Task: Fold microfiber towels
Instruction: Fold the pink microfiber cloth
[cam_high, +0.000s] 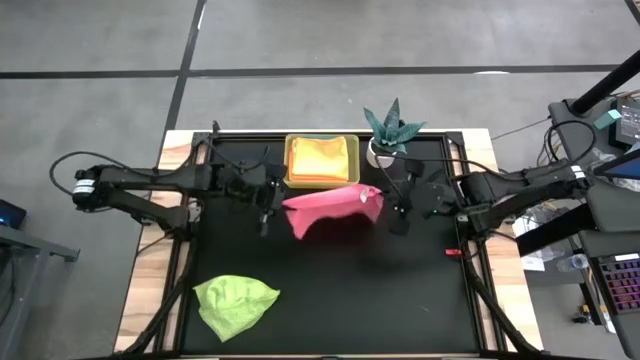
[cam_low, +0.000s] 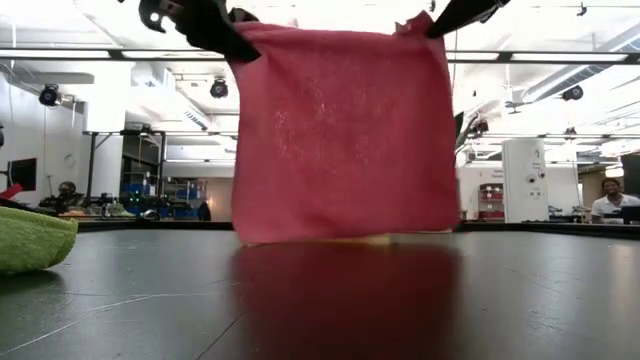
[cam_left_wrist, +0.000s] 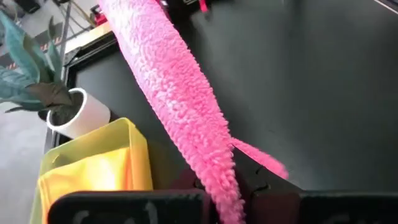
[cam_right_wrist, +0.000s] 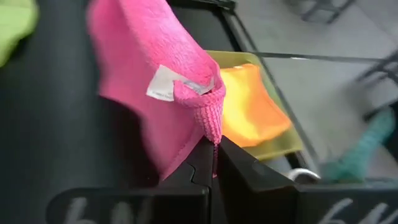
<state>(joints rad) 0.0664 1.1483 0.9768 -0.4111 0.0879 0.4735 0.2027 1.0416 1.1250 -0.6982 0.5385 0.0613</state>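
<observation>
So I had the pink towel (cam_high: 333, 208) pinched at both top corners, my left gripper (cam_left_wrist: 231, 186) clamped tight on one corner and my right gripper (cam_right_wrist: 214, 163) clamped on the other, with the cloth hanging between them like a little curtain over the middle of the black table (cam_high: 400, 290). From table level it hung as a near-square sheet, its bottom edge touching or just about touching the tabletop, I couldn't tell which. Up close the fabric was fuzzy and nubby, classic microfiber loops, and a small white care tag (cam_right_wrist: 165, 84) stuck out near the corner my right fingers held. Behind it, at the far edge of the table, sat one yellow see-through plastic tray (cam_high: 292, 160) with smooth square walls, and in it an orange-yellow towel (cam_high: 322, 156) lay folded flat; could've been more than one in that stack, couldn't tell. One lime green towel (cam_high: 236, 302) lay crumpled in a soft lump on the near left part of the table, well apart from everything. Just beside the tray stood one spiky teal plant (cam_high: 388, 126) in a round white pot (cam_left_wrist: 84, 114). So three towel colors counted, one tray, one plant.
</observation>
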